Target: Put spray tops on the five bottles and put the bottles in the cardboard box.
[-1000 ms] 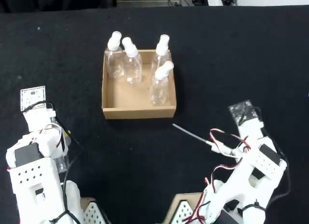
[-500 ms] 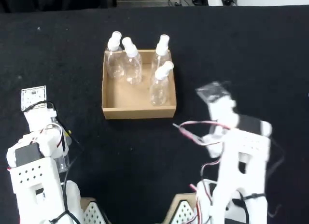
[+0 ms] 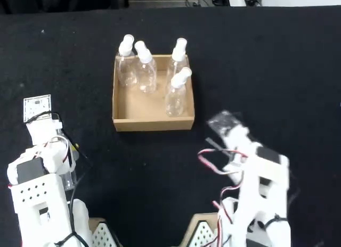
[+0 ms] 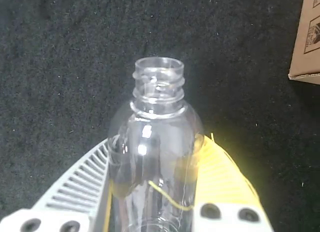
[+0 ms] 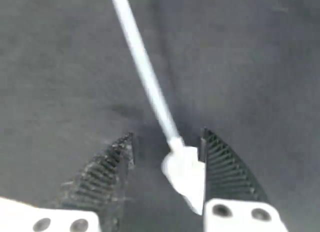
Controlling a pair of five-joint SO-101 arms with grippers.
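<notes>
Bottle number five (image 4: 157, 142) is the one that matters now. It has no spray top, its threaded neck is open, and it stands upright in the left gripper (image 4: 152, 164), whose grey and yellow fingers are clamped on either side of its clear body. The left arm keeps it near its own base, well apart from the cardboard box (image 3: 153, 122). Held steady like that with the mouth upward, it looks ready to take a top from above.

The last spray top (image 5: 182, 169) lies flat on the black table (image 3: 277, 55), with its thin dip tube (image 5: 142, 67) stretching away from the white head. The right gripper (image 5: 167, 137) is down over it with its jaws apart. The head sits in the gap, close against one toothed finger and clear of the other, so nothing is pinched yet. Straddling the head and not the tube seems sensible, since the tube has to stay free to go down into the bottle's neck.

The box sits further out in the middle of the table, and four capped bottles (image 3: 176, 95) already stand in it — two toward one back corner, two along the other side. The front left of its floor is bare cardboard, so there is room for the fifth.

I'd say the job is close to done: one top to grip, fit and twist, then one bottle to carry over.
</notes>
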